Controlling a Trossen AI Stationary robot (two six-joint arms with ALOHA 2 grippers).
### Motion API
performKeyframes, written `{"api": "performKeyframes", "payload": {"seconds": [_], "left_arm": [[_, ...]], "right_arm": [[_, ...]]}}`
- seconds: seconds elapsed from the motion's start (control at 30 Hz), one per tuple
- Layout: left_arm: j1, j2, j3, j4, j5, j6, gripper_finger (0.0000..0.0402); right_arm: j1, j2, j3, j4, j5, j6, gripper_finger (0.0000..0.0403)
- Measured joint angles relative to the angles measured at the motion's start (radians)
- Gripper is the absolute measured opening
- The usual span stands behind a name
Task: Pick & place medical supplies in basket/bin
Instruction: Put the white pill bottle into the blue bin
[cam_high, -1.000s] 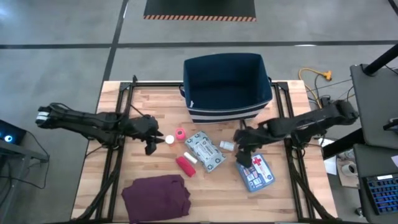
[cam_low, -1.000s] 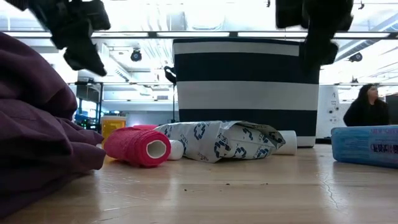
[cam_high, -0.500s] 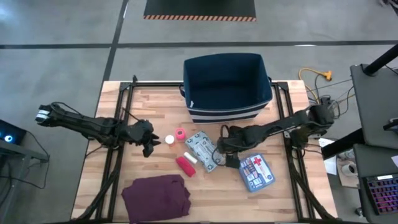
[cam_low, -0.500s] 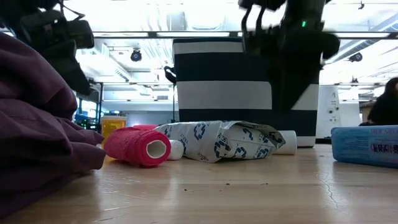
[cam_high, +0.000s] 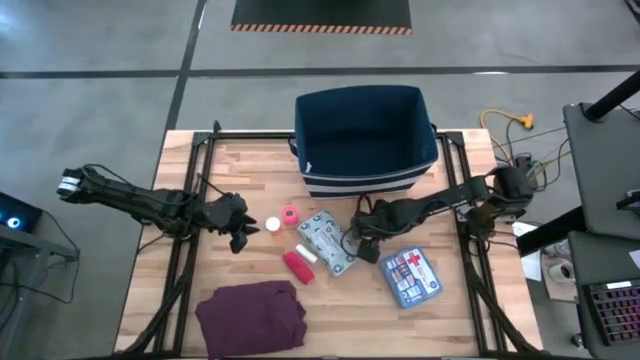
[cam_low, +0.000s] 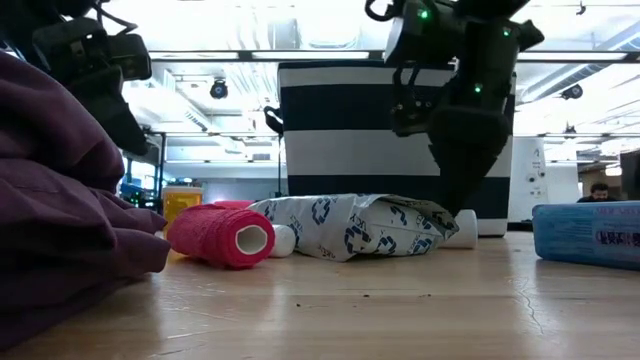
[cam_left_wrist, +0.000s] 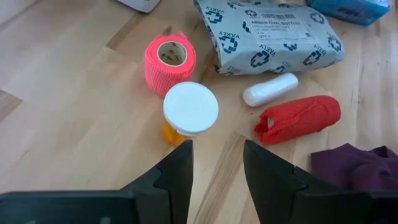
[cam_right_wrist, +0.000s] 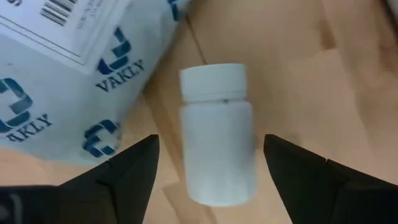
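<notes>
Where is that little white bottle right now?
The small white bottle lies on its side on the table, right of centre in the high view, beside the grey-white printed packet and in front of the striped bin, between the right gripper's open fingers.

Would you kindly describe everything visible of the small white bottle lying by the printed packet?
The small white bottle is plain, unlabelled and looks like plastic, with a ribbed white cap closed on one end. It lies on its side on the wooden table, just beside the grey-white printed packet; whether they touch is unclear. The right gripper hangs over it, jaws open on either side of it, not yet closed.
</notes>
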Motion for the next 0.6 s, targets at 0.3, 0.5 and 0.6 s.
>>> {"api": "performKeyframes", "payload": {"seconds": [0.3,0.5,0.6], "left_arm": [[0.0,0.0,0.0,-0.002,0.0,0.0,0.0123],[0.001,0.006,0.0,-0.002,0.0,-0.002,0.0123],[0.001,0.013,0.0,-0.002,-0.001,-0.002,0.0123]], "right_arm": [[-0.018,0.083,-0.005,0.027,-0.026,-0.055,0.0298],[-0.019,0.11,-0.004,0.05,-0.026,-0.108,0.0279],[-0.019,0.102,-0.006,0.066,-0.026,-0.115,0.0244]]}}
